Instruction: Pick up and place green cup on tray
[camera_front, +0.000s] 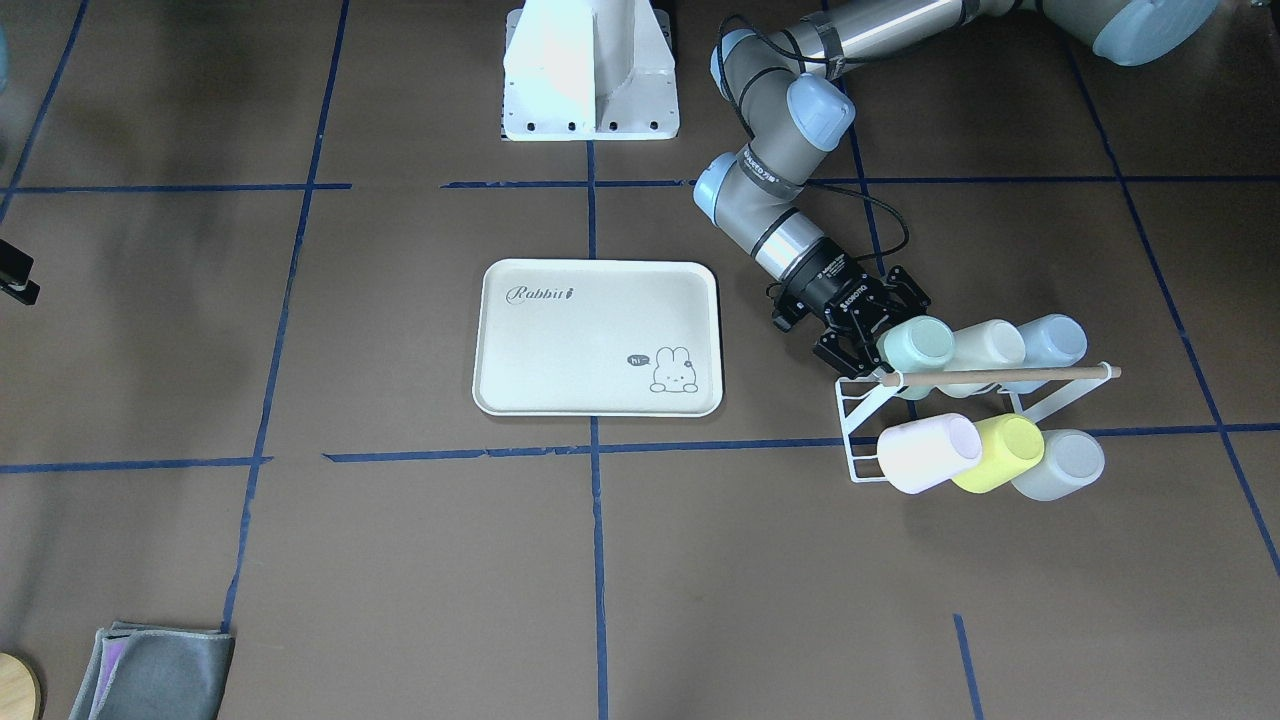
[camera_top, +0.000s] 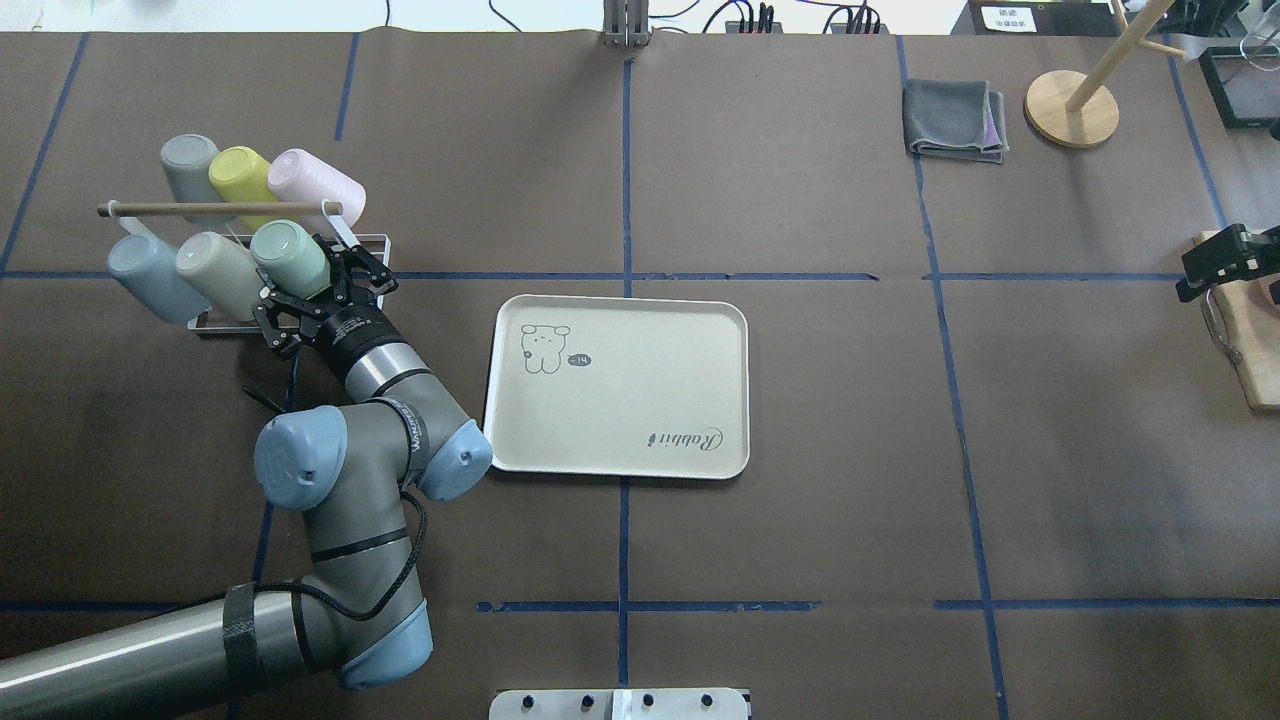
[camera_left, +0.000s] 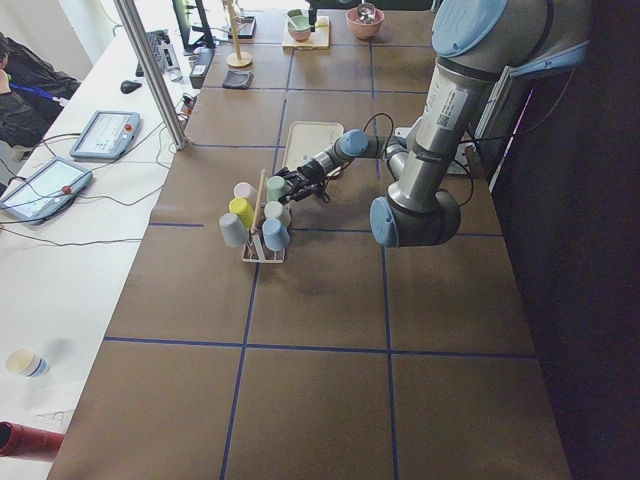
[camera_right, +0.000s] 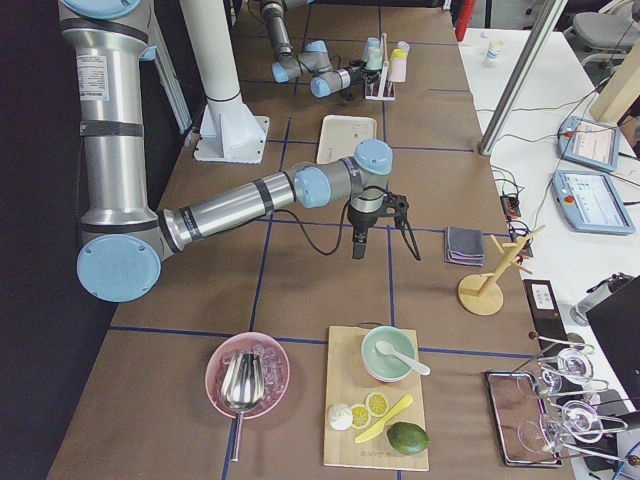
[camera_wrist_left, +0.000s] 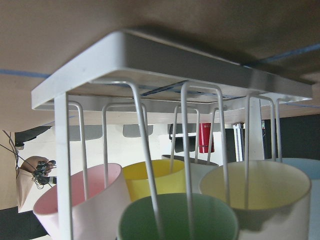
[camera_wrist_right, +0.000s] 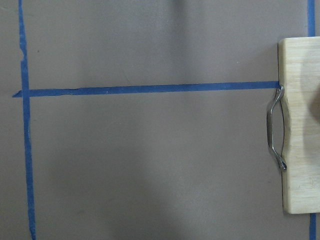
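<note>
The pale mint-green cup (camera_front: 920, 345) hangs tilted on a peg of the white wire rack (camera_front: 860, 420), at the rack's end nearest the tray. It also shows in the overhead view (camera_top: 288, 255). My left gripper (camera_top: 312, 290) has its fingers either side of the cup's mouth end; I cannot tell whether they touch it. The left wrist view shows the cup's teal inside (camera_wrist_left: 200, 220) very close, with a rack wire in it. The cream tray (camera_top: 620, 420) lies flat at the table's middle with nothing on it. My right gripper (camera_top: 1215, 262) hovers far right.
Other cups hang on the rack: cream (camera_front: 985, 345), pale blue (camera_front: 1050, 340), pink (camera_front: 930, 452), yellow-green (camera_front: 1000, 452), grey (camera_front: 1060, 465). A grey cloth (camera_top: 955, 120) and a wooden stand (camera_top: 1072, 108) are at the far right. A wooden board (camera_wrist_right: 300, 125) lies under the right gripper.
</note>
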